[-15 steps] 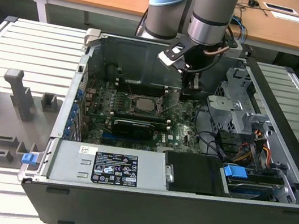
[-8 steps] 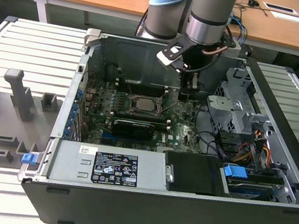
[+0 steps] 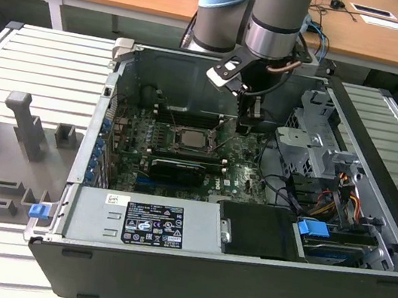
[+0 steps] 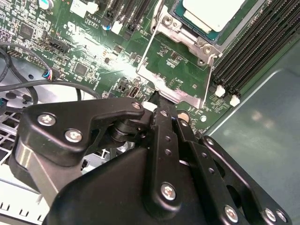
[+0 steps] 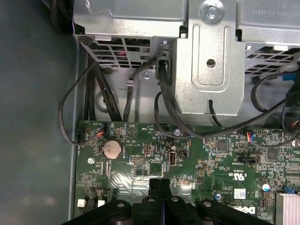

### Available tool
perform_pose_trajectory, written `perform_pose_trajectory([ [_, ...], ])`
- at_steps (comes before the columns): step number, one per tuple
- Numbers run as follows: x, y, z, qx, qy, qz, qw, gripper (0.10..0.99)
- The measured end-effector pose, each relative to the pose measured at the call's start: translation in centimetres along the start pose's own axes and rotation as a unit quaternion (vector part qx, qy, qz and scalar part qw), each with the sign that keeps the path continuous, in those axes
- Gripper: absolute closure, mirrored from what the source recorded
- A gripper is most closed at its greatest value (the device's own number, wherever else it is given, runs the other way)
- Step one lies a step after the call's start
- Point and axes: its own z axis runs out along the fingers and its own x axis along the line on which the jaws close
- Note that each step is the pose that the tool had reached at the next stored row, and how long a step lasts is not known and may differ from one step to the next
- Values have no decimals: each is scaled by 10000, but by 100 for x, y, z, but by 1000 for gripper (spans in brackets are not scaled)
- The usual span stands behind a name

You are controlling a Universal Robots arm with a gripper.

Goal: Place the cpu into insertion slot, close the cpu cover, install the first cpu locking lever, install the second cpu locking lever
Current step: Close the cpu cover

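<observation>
The cpu [image 4: 213, 10], pale silvery-grey, lies in the insertion slot [image 3: 188, 138] on the green motherboard [image 3: 244, 176] inside the open computer case. The silver cpu cover [image 4: 183, 32] stands open, tilted up from the socket. The cover's two thin side arms run from the socket toward my gripper. My gripper [image 4: 159, 101] [image 3: 248, 123] [image 5: 160, 183] hangs low over the board just beside the socket, at the metal plate's end. Its black fingers are shut together with nothing visible between them.
Long black memory slots [image 4: 253, 51] flank the socket. A metal drive cage [image 5: 206, 61] with black cables [image 5: 93, 93] stands beside the board, and a coin battery [image 5: 112, 148] lies on it. A black expansion card [image 3: 178, 170] and the power supply [image 3: 145, 220] are nearer the case front.
</observation>
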Motion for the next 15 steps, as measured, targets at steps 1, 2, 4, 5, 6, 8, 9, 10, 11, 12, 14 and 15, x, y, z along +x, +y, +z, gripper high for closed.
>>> perform_pose_trajectory([
  [1, 0, -2, 0, 0, 0, 0, 10000, 980],
  [2, 0, -3, 0, 0, 0, 0, 10000, 980],
  [4, 0, -5, 0, 0, 0, -1, 10000, 980],
  [5, 0, -8, 0, 0, 0, 0, 10000, 980],
  [6, 1, -10, 0, 0, 0, 0, 10000, 980],
  [8, 1, -12, 0, 0, 0, 0, 10000, 980],
  [9, 1, -14, 0, 0, 0, 0, 10000, 980],
  [10, 1, -15, -1, 0, 0, 0, 10000, 980],
  [11, 1, -16, -1, 0, 0, 0, 10000, 980],
  [12, 1, -19, -1, 0, 1, 0, 10000, 980],
  [14, 1, -24, -1, 0, 0, 0, 10000, 980],
  [15, 1, -27, -1, 0, 0, 0, 10000, 980],
])
